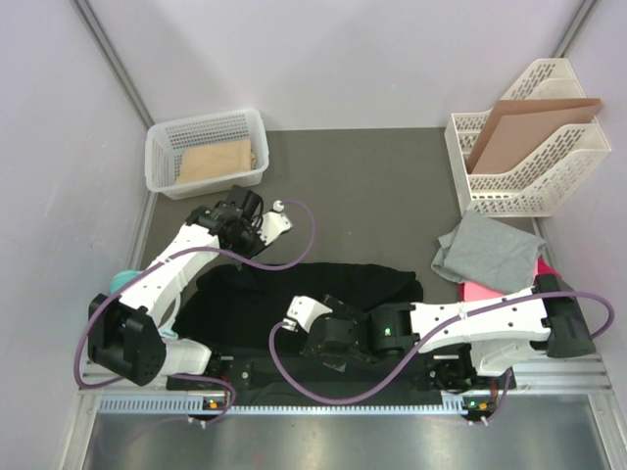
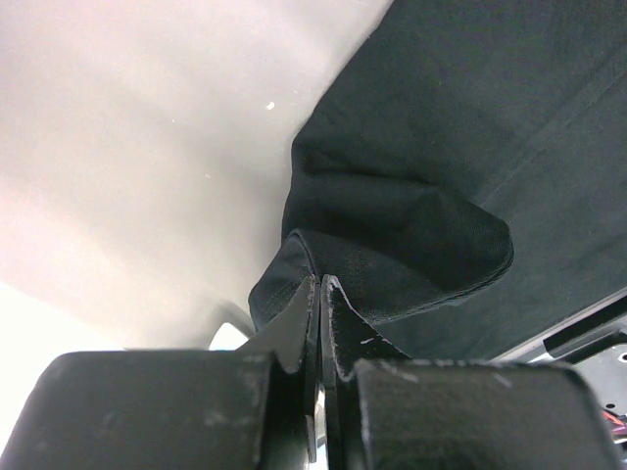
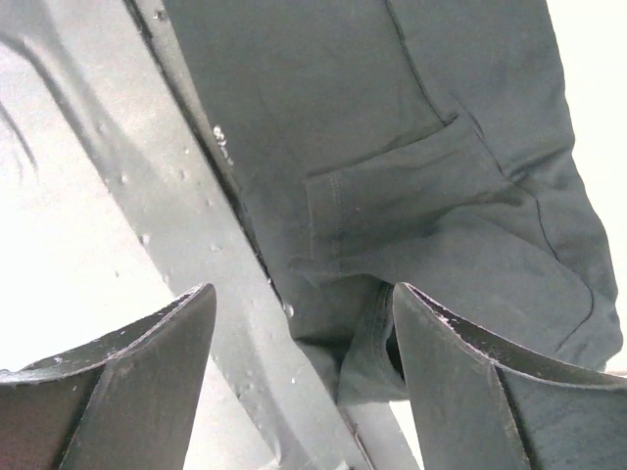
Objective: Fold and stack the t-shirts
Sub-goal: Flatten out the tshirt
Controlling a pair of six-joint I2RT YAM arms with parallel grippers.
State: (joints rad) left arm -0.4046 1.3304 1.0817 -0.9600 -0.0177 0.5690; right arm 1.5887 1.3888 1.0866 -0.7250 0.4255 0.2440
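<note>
Between the wide-spread right fingers, black t-shirt sleeve lying below, left fingers clamped on its edge

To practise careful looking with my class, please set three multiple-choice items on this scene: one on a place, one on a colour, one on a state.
1. Where does the grey t-shirt lie? A in the white basket; B on the table's right side, near the file rack; C under the left arm.
2. What colour is the t-shirt peeking out beside it? A pink; B yellow; C green.
3. How is the left gripper? A wide open; B shut on the black t-shirt; C shut on cardboard.
Answers: B, it lies folded by the rack; A, the pink t-shirt shows at its near edge; B, its jaws pinch black cloth.
</note>
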